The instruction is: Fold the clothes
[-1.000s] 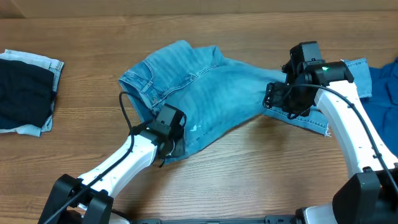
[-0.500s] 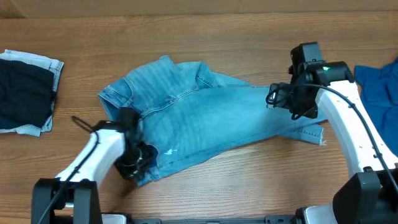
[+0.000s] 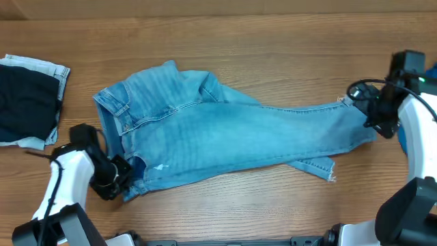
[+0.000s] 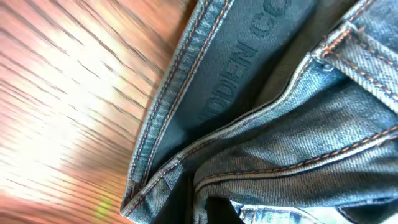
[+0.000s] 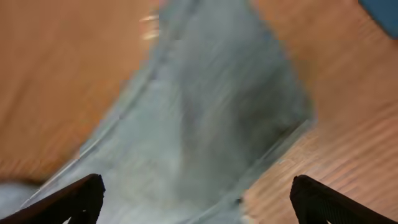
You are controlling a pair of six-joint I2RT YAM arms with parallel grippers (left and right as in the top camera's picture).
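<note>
Light-blue jeans (image 3: 232, 140) lie stretched across the table, waist at the left and legs running right; one frayed hem (image 3: 322, 168) pokes out underneath. My left gripper (image 3: 117, 176) is shut on the lower left corner of the waist. In the left wrist view the waistband (image 4: 249, 68) runs through the middle of the frame, with denim pinched between the dark fingertips (image 4: 214, 211) at the bottom edge. My right gripper (image 3: 370, 115) hovers open at the far leg end. The right wrist view shows its fingers (image 5: 74, 198) spread wide over the blurred leg (image 5: 205, 124), holding nothing.
A folded pile with a dark navy piece (image 3: 24, 102) on light denim sits at the left edge. Brighter blue denim (image 3: 431, 74) shows at the right edge behind my right arm, and as blue denim (image 5: 382, 7) in the right wrist view's top corner.
My left gripper has dragged the waist leftward. My right gripper has let go of the leg, opened wide and swung right. The jeans now lie stretched out long.
</note>
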